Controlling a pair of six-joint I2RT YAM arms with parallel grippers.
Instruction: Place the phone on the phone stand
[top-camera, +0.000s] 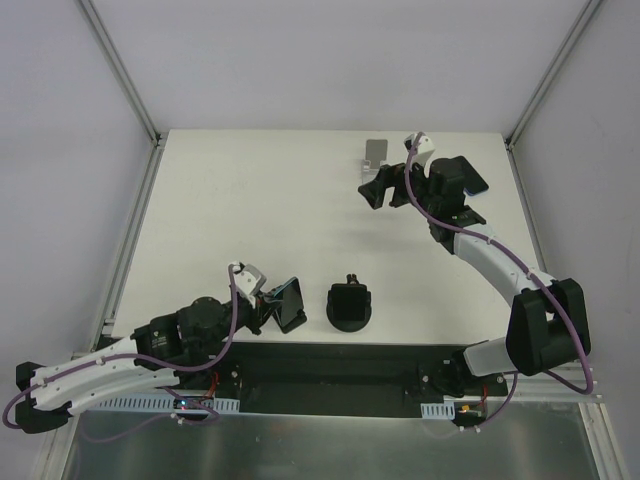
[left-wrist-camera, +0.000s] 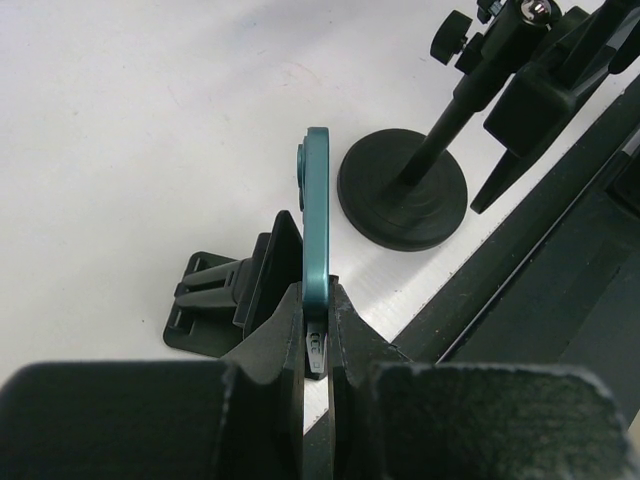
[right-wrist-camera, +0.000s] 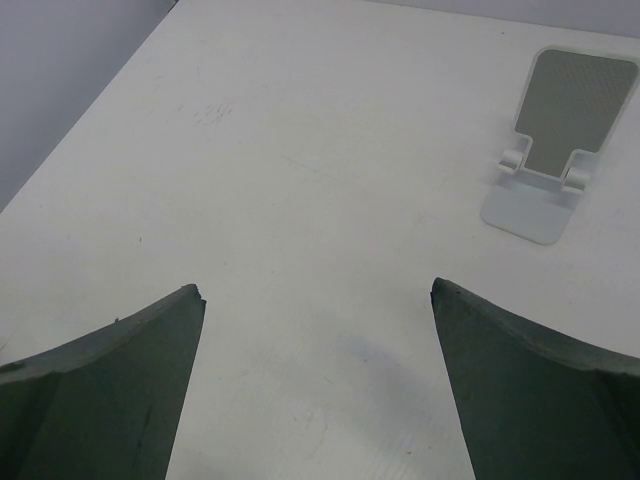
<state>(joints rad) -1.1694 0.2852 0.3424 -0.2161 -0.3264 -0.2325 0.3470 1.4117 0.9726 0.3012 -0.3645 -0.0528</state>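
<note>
While the left tool (left-wrist-camera: 317, 322) is clamping the teal phone (left-wrist-camera: 318, 220) on edge at 7 o'clock on the counter (top-camera: 250, 200), the right tool (right-wrist-camera: 318, 295) is hanging wide open, gripping nothing, near the white phone stand (right-wrist-camera: 560, 150) at 1 o'clock. Black round-base mount (top-camera: 350, 305) is sitting at 6 o'clock, near the phone.

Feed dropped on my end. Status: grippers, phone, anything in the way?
Left gripper shut on teal phone, on a black phone stand. Right gripper open, empty, facing white stand. Black round-base stand beside phone, nothing between them.
</note>
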